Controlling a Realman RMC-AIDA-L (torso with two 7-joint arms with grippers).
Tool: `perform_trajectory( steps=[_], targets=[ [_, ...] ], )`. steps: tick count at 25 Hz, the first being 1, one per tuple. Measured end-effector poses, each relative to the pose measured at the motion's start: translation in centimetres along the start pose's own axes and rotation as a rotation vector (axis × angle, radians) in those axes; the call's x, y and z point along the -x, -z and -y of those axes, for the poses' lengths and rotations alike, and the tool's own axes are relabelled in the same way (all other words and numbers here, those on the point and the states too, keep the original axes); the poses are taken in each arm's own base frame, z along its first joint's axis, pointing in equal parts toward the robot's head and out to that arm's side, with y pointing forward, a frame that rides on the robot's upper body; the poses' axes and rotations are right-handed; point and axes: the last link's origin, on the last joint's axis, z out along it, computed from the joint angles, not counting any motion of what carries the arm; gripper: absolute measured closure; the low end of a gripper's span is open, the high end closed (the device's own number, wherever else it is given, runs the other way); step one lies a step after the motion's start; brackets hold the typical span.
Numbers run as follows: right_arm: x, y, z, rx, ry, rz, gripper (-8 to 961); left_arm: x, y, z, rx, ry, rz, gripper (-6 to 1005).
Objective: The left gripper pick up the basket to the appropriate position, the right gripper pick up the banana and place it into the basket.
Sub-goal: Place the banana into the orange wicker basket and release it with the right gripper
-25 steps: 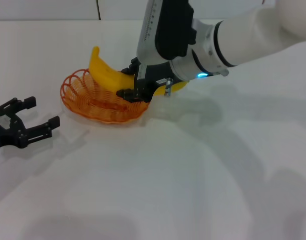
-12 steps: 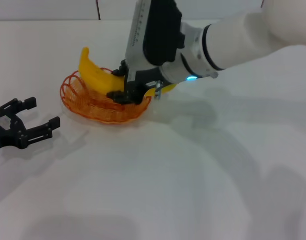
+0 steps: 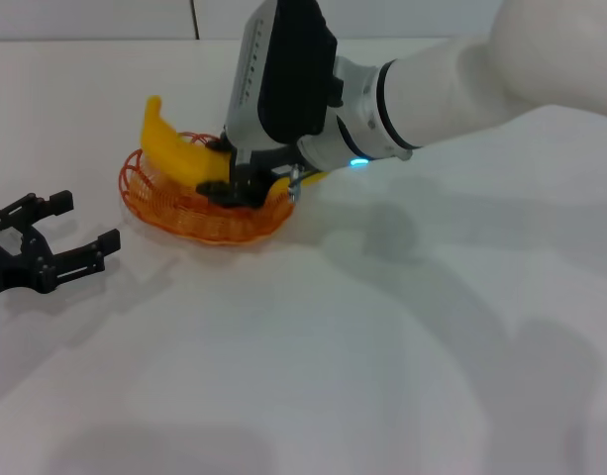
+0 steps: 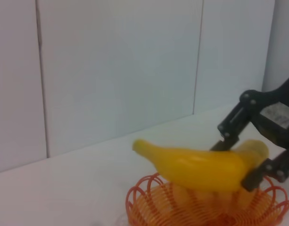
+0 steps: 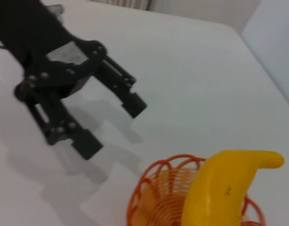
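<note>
The orange wire basket (image 3: 184, 213) sits on the white table, left of centre. My right gripper (image 3: 246, 186) is shut on the yellow banana (image 3: 172, 153) and holds it low over the basket, with the banana's tip sticking out past the far left rim. In the left wrist view the banana (image 4: 201, 167) hangs just above the basket (image 4: 149, 207) in the right gripper (image 4: 250, 155). My left gripper (image 3: 65, 237) is open and empty on the table left of the basket, apart from it. The right wrist view shows the banana (image 5: 224, 193), the basket (image 5: 153, 197) and the left gripper (image 5: 111, 125).
The white table (image 3: 382, 346) stretches in front and to the right. A white panelled wall (image 4: 111, 61) stands behind the table's far edge.
My right gripper has carried the banana to the left and down, from the basket's right rim to over its middle. The left gripper has not moved.
</note>
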Motion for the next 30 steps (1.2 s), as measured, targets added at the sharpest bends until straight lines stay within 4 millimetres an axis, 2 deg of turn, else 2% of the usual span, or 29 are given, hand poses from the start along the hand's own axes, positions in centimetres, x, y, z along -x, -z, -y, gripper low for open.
perform_trajectory(
  steps=[11, 15, 16, 18, 24, 30],
  targets=[
    [-0.1, 0.1, -0.1, 0.007, -0.008, 0.007, 434, 0.1, 0.0, 0.0, 0.0, 0.001, 0.001, 103],
    [-0.1, 0.4, -0.6, 0.036, -0.011, 0.011, 233, 0.3, 0.3, -0.1, -0.004, 0.005, 0.004, 103],
    [-0.2, 0.8, -0.6, 0.049, -0.023, 0.018, 183, 0.3, 0.3, 0.0, -0.006, 0.005, 0.004, 103],
    [-0.6, 2.1, -0.5, 0.059, -0.049, 0.05, 163, 0.3, 0.4, 0.0, -0.008, 0.006, 0.004, 103],
    [-3.7, 8.5, 0.2, 0.077, -0.12, 0.195, 127, 0.5, 0.6, 0.0, -0.017, -0.002, 0.001, 103],
    [-7.1, 11.6, -0.2, 0.112, -0.191, 0.289, 132, 0.5, 0.7, 0.0, -0.028, -0.005, -0.009, 103]
  ],
)
